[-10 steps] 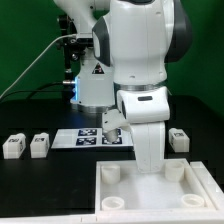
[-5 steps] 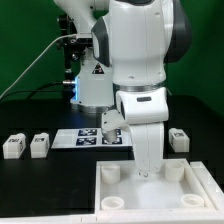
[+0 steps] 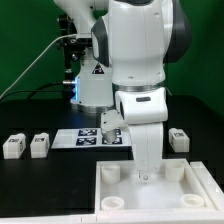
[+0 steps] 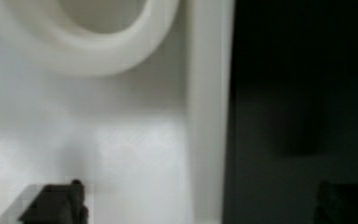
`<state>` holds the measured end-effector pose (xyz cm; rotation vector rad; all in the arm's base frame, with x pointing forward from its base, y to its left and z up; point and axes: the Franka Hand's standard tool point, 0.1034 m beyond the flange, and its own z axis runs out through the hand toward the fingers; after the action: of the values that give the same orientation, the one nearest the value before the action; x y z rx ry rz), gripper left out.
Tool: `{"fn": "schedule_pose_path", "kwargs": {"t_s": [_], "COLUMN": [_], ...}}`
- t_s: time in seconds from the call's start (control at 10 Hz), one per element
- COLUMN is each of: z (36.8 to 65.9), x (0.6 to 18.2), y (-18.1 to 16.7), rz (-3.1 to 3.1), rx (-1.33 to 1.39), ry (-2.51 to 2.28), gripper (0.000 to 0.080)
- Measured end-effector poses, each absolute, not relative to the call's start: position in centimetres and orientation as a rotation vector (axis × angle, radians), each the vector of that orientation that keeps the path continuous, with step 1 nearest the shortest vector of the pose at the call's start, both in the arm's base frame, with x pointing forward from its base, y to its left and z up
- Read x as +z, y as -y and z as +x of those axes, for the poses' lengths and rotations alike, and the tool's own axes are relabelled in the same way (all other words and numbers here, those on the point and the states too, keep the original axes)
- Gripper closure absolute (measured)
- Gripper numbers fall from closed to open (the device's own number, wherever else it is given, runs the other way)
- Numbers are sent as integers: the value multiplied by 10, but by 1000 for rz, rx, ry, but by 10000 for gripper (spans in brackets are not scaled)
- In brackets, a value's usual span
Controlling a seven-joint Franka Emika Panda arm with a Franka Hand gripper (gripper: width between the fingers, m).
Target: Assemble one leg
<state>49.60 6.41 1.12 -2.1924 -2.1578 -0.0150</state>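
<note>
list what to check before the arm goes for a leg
1. Gripper open: ok, fingertips stand wide apart in the wrist view.
2. Gripper empty: ok, nothing sits between them.
3. Leg grasped: not ok, none held.
4. Legs free to pick: ok, far-left leg, second leg and right-side leg stand loose, untouched.
5. Socket on the panel: ok, the part in view looks empty.
6. Gap between gripper and panel: cannot tell.

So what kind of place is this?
Most likely a robotics lab bench: a green backdrop behind the Franka arm, a marker board of printed tags on the black table, and tagged white legs laid out near a socketed panel.
</note>
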Motion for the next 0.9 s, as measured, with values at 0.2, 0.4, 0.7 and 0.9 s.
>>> {"fn": "schedule_pose_path", "kwargs": {"t_s": [0.2, 0.4, 0.7, 0.9], "z": [496, 497, 481, 469], "x": [11, 20, 42, 45], "y": [-64, -63, -78, -102], "rz": [-2193, -2253, -2475, -2742], "rx": [-15, -8, -12, -4], "ry": [2157, 2102, 1861, 1424], "gripper": [150, 150, 150, 150]}}
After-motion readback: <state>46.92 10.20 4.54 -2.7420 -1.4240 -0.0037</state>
